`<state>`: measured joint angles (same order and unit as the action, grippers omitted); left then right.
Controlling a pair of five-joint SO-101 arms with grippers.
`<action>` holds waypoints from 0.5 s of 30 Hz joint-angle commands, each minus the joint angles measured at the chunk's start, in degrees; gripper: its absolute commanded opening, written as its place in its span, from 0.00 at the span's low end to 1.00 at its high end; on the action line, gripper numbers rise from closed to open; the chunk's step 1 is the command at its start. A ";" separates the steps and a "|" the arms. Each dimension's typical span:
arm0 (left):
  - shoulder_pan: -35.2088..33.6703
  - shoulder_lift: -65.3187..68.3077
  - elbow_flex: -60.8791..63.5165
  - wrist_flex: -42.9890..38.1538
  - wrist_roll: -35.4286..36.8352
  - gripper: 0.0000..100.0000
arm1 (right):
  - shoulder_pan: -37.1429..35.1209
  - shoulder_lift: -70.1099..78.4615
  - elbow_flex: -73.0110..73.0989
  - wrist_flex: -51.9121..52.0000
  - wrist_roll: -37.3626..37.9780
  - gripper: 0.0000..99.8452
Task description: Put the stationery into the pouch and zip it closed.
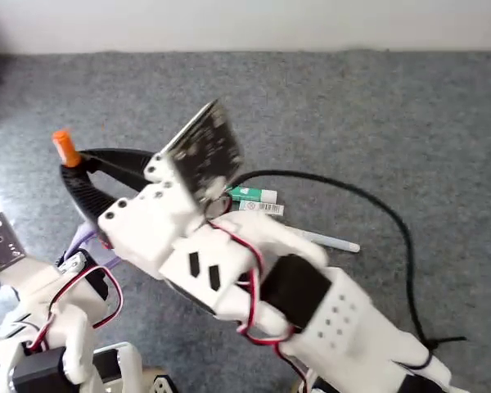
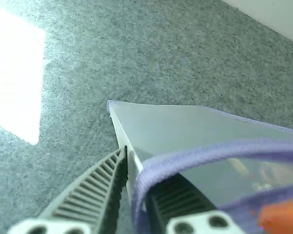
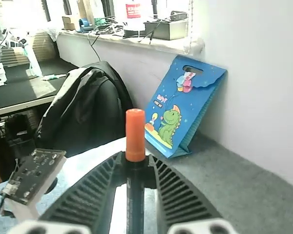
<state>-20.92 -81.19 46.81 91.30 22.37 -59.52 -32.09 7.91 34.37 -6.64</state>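
Centrally, barcode-labelled stick, right claw gripping orange-capped pen

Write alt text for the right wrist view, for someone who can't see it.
The right pincer grips a dark pen with an orange cap. Behind it a blue dinosaur gift bag stands against a white wall, beside a dark jacket.

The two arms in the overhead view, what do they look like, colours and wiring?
Both arms are white plastic with black motor blocks. The right arm has looping red and white wires and two black slots on its shell; the left arm has red wires too. Each wrist bears a bare circuit board. The right gripper and left gripper have dark ribbed fingers.
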 commanded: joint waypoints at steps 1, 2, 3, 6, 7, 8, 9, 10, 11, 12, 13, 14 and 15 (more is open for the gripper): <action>0.00 1.67 -0.48 0.00 0.70 0.01 | -0.48 -0.48 6.51 -9.89 3.87 0.01; 0.00 1.85 -1.27 0.26 0.70 0.01 | -0.31 -0.57 8.70 -12.09 4.48 0.01; 0.00 1.93 -2.42 0.88 0.70 0.01 | -0.22 -0.66 10.55 -14.02 5.10 0.01; 0.00 2.02 -5.23 1.58 0.62 0.01 | -0.22 -2.24 16.18 -18.51 8.18 0.01; 0.00 2.02 -5.49 1.76 0.62 0.01 | -0.22 -2.95 18.37 -19.56 9.41 0.01; 0.00 2.02 -5.32 1.76 0.62 0.01 | -0.31 -3.91 20.66 -20.00 10.81 0.01; 0.00 2.02 -5.32 1.85 0.62 0.01 | -0.22 -4.88 22.95 -19.65 12.40 0.01; 0.00 2.02 -5.32 1.85 0.70 0.01 | -0.13 -6.11 25.23 -18.42 13.98 0.01; 0.00 2.02 -5.32 1.76 0.70 0.01 | -0.13 -7.43 27.43 -16.75 15.03 0.01; 0.00 2.02 -5.32 1.76 0.70 0.01 | 0.31 -9.01 29.10 -14.20 15.12 0.01; 0.00 2.02 -5.32 1.76 0.70 0.01 | 0.92 -10.95 30.15 -11.65 14.51 0.03; 0.00 2.02 -5.32 1.76 0.70 0.01 | 1.45 -12.70 30.42 -9.19 13.19 0.05; 0.00 2.02 -5.32 1.76 0.70 0.01 | 1.89 -14.46 30.42 -6.81 11.60 0.09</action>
<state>-20.84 -80.04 44.70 92.88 22.46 -59.43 -41.49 38.07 21.89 6.99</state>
